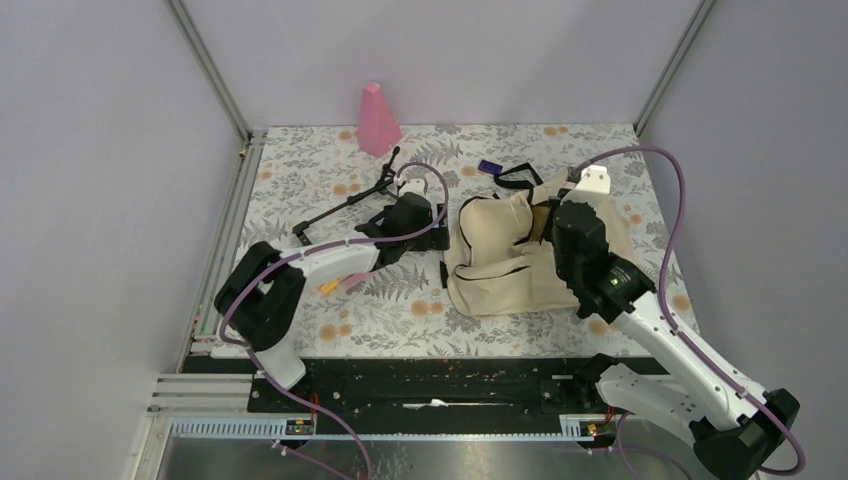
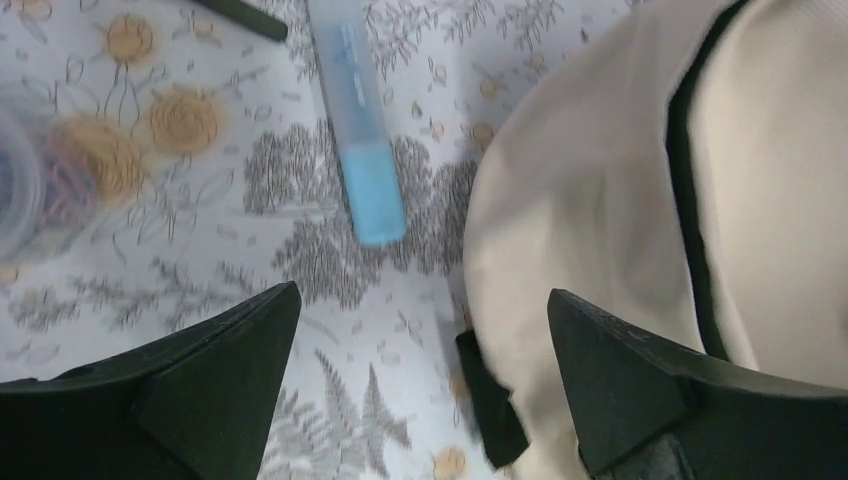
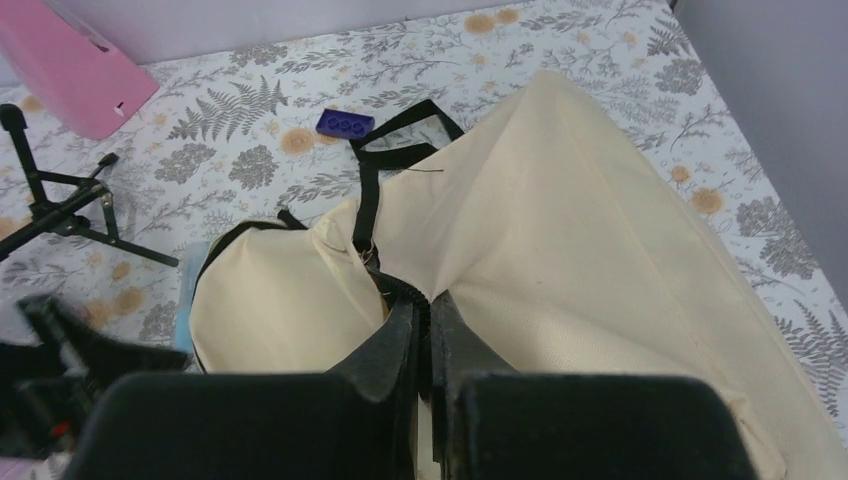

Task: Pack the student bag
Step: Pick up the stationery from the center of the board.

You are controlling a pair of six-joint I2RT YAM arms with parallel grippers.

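Pinching the bag (image 3: 560, 230) with the right gripper (image 3: 425, 318) — fingers all but together on a raised fold of cream cloth beside the black zip, cloth pulled up into a ridge there. From above, bag lying crumpled right of centre on the floral table (image 1: 420, 320), right arm reaching over its near-right side.

Hovering low just left of the bag with the left gripper (image 2: 420, 300) — fingers spread wide, holding nothing, one tip over bare table and the other over the bag's rounded edge. Between those tips, a black strap end (image 2: 490, 400) poking out from under the cream cloth.

Ahead of the left fingers, lying flat on the table: a light blue marker (image 2: 360, 130), darker end pointing toward the gripper, just beside the bag's curve; cannot tell whether touching. At the left edge of that view, a clear tub (image 2: 25, 180) with coloured bits inside, too blurred to name.

Beyond the bag, toward the far wall: a black loop (image 3: 400, 150) of strap lying flat on the table, and just past it a small dark blue brick (image 3: 345, 123), apart from the cloth. Left of the bag, a black tripod (image 1: 350, 200) lying on its side. Near the far edge, standing upright, a pink cone (image 1: 378, 120), well apart from the bag. Under the left arm, something small and orange (image 1: 330, 286), too small to name.
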